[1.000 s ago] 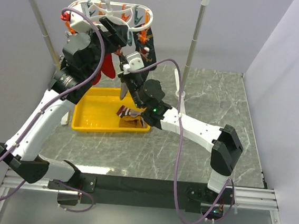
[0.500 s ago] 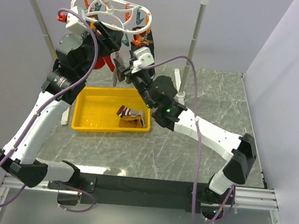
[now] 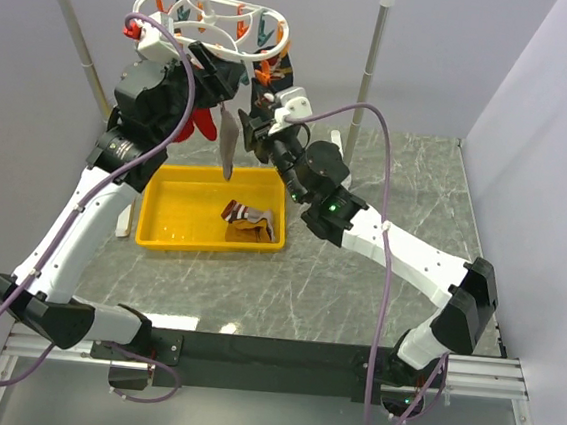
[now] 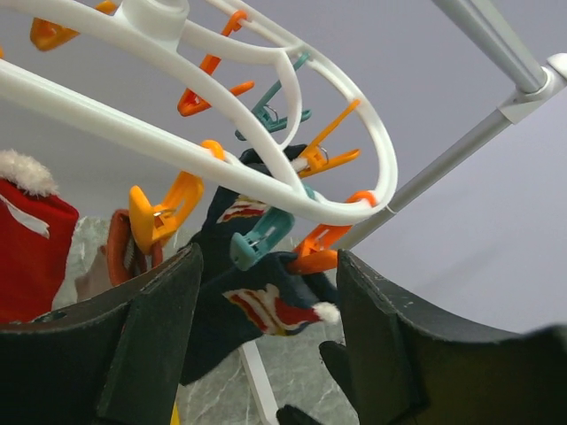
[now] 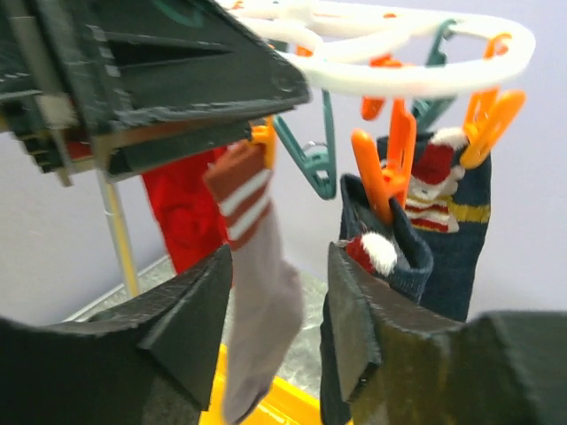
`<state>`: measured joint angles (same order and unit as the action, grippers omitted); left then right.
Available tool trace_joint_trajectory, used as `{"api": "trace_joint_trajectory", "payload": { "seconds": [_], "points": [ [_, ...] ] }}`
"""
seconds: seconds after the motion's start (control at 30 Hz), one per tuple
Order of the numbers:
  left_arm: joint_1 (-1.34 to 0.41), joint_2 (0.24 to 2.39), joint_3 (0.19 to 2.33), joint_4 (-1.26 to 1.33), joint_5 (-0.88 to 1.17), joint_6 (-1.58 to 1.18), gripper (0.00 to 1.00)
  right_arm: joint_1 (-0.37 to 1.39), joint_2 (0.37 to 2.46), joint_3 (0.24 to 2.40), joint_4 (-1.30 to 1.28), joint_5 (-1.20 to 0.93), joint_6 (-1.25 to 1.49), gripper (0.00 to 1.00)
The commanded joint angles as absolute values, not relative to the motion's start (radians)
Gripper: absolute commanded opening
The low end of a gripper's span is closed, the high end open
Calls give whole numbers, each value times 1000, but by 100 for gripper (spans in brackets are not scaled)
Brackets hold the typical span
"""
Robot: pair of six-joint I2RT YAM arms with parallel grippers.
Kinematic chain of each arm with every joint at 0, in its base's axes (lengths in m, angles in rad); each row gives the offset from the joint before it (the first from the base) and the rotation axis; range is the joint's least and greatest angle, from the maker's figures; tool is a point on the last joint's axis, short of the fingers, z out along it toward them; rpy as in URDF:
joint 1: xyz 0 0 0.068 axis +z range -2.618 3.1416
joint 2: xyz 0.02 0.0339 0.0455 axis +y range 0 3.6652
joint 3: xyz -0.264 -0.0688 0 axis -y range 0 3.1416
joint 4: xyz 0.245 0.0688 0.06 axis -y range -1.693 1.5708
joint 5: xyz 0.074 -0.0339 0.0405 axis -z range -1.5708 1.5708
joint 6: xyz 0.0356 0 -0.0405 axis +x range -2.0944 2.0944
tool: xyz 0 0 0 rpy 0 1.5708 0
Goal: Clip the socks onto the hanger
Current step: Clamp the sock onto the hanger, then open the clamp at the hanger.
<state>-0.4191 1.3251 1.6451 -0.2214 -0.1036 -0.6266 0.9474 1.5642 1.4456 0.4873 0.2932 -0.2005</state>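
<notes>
Step in hand: pegging the grey-beige fabric sock with the brown striped cuff point(image 5: 261, 292). We find it hanging by its cuff from an orange clothespin point(image 5: 262, 133) on the white plastic oval ring hanger point(image 5: 425, 81). The left gripper point(image 4: 266, 266) is beside that pin with its jaws apart; we cannot tell if they touch. The right gripper point(image 5: 279, 257) is open and empty. We judge this sock clipped. The next move calls for fetching the brown striped sock point(image 3: 247, 221) from the yellow plastic tray point(image 3: 162, 226).
</notes>
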Motion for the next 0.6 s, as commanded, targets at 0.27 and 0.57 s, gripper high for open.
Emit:
{"api": "trace_joint_trajectory", "payload": {
  "seconds": [0.27,0.57],
  "points": [
    [-416,1377,1700,-146,-52,-713,62,916,1476,1393,508,308,-179,49],
    [-416,1433,1735,-120,-34,-735,61,899,1505,1391,548,279,-161,48]
  ]
}}
